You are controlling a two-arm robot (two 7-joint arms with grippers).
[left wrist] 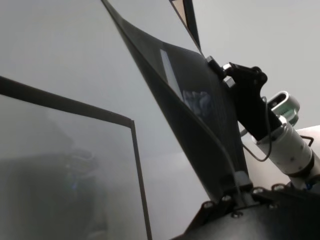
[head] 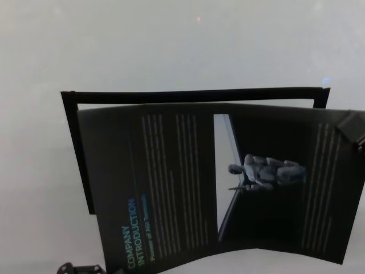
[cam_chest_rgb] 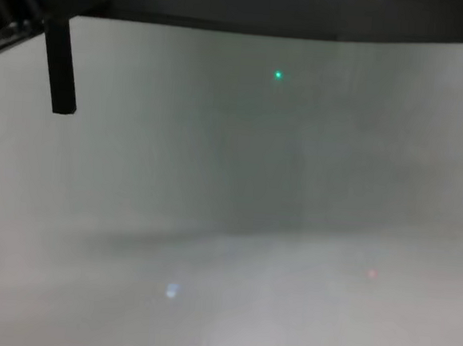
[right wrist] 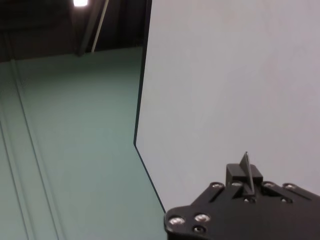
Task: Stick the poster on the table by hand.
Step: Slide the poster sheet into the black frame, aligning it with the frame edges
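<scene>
The poster (head: pixel 217 182), a black sheet with a blue-green "COMPANY INTRODUCTION" heading, hangs bowed above the pale table (head: pixel 171 45). My right gripper (head: pixel 355 130) is shut on its far right corner. My left gripper (head: pixel 80 268) holds its near left corner at the bottom edge of the head view. In the left wrist view the poster (left wrist: pixel 190 115) curves from my left gripper (left wrist: pixel 239 184) up to the right gripper (left wrist: pixel 220 70). In the right wrist view the sheet shows edge-on (right wrist: pixel 245 162) in the right gripper (right wrist: pixel 244 176).
A thin black rectangular outline (head: pixel 194 96) lies on the table behind and left of the poster; it also shows in the left wrist view (left wrist: pixel 65 105). A thin black upright bar (cam_chest_rgb: pixel 61 63) hangs at the chest view's upper left. The table edge (right wrist: pixel 141 100) borders a green wall.
</scene>
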